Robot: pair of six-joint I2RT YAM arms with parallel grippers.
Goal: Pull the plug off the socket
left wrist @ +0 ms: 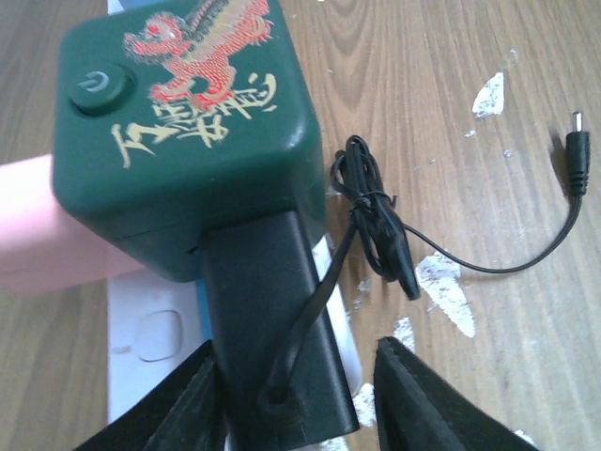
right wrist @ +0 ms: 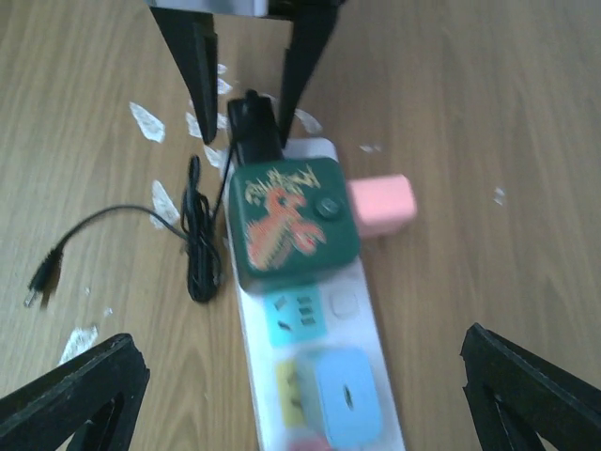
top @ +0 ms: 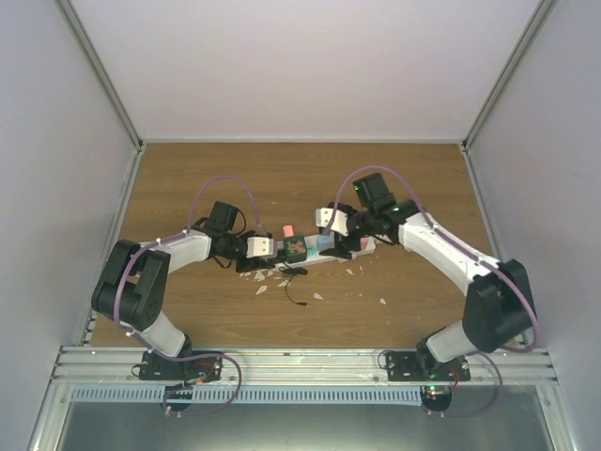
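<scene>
Right next to the green block, on the long white socket, sits the black plug. The two are packed close together. My left claw is around the black plug. One finger looks pressed on it, and the other finger shows a thin gap. I cannot tell if I am squeezing it.

A pink cube sticks out from the side of the green block and touches it. On the other side of the green block, a thin black wire lies in a tied bunch on the wooden table. It comes out of the end of the black plug, between my fingers. Its little round tip rests on the wood, well away from the green block. White flecks are scattered around.

Past the green block, farther along the socket, sits a light-blue plug. My right claw hangs above that end, its fingers wide apart and holding nothing.

The green block has a red dragon on top, a round button with a power sign, and gold Chinese signs that I cannot read.
</scene>
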